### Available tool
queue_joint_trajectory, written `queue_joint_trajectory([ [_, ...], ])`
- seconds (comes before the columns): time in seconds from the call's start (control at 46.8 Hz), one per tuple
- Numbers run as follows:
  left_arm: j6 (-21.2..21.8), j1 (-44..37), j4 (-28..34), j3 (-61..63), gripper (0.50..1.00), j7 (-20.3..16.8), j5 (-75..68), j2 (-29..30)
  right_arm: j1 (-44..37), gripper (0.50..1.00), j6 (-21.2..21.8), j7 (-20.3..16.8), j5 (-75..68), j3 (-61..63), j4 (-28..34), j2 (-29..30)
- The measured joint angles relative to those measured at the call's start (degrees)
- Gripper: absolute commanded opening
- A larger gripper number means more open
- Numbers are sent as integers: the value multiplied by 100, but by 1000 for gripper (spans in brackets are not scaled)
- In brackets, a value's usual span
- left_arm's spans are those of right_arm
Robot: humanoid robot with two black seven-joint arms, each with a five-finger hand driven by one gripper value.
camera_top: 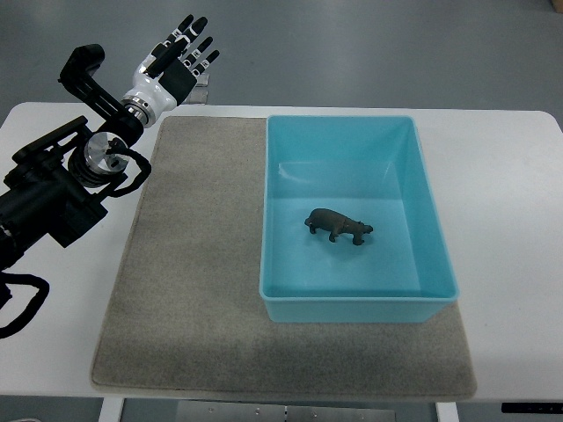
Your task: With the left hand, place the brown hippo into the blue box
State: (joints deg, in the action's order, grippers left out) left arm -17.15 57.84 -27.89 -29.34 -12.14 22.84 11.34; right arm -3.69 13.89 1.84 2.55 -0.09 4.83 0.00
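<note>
A small brown hippo (338, 225) stands on the floor of the blue box (431, 220), near its middle. The box rests on the right part of a grey mat (189, 290). My left hand (183, 54) is raised at the top left, beyond the table's far edge, well away from the box. Its fingers are spread and hold nothing. The black left arm runs down along the left edge of the picture. No right arm shows.
The white table (510, 202) shows around the mat on all sides. A black cable (22, 308) loops at the lower left beside the arm. Grey floor lies beyond the table's far edge.
</note>
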Motion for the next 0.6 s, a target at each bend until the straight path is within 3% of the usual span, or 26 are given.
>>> queue_joint_trajectory([
  [0.598, -96, -25, 45, -19, 994, 0, -17, -1, 0, 936, -1, 0, 0, 0, 0, 0],
])
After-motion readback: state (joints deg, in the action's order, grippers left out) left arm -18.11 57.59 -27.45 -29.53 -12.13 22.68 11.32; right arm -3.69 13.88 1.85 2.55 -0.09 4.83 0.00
